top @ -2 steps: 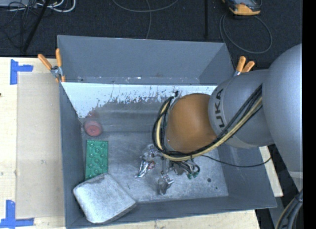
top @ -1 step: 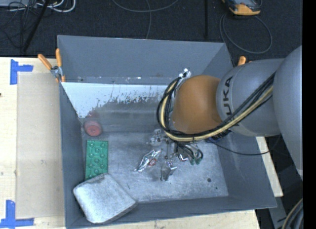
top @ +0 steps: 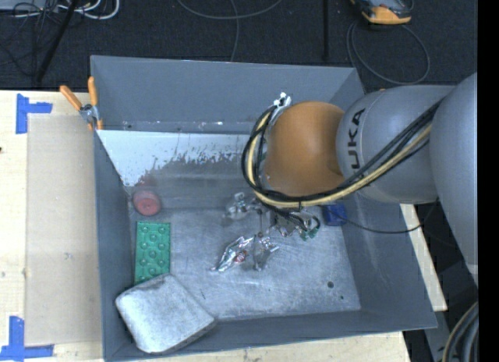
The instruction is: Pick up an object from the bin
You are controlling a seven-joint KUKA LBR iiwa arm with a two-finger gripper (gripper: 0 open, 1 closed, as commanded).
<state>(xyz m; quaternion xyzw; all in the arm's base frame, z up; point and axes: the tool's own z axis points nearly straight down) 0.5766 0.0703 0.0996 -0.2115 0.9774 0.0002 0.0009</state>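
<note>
Well, we see the gripper [top: 265, 229] low over the middle of the bin [top: 234, 103], tucked beneath the arm's orange cover [top: 304, 146]. We cannot tell how far it is open or whether it has hold of anything, because the cover and cables hide most of it. Its own metal fingers are the small silvery, crumpled-looking pieces just below and left of the cover, near the centre of the frame. Another silvery part of the gripper shows a little above them, and a small blue object [top: 335, 214] sits to the right, close against the arm. Well apart, at the left of the bin, lie a pink round piece [top: 146, 202], a green studded plate [top: 153, 250] and, at the lower left, a grey sponge-like pad [top: 164, 317]. We judge the main risk to be a missed grasp: the green plate looks flat and lies low on the metal, so a closing tool could slide off it or merely push it along. The green plate and the grey pad are near enough that both might be caught, with one dropping on the lift. Pressing down too far could jam the tool against the bin floor.
</note>
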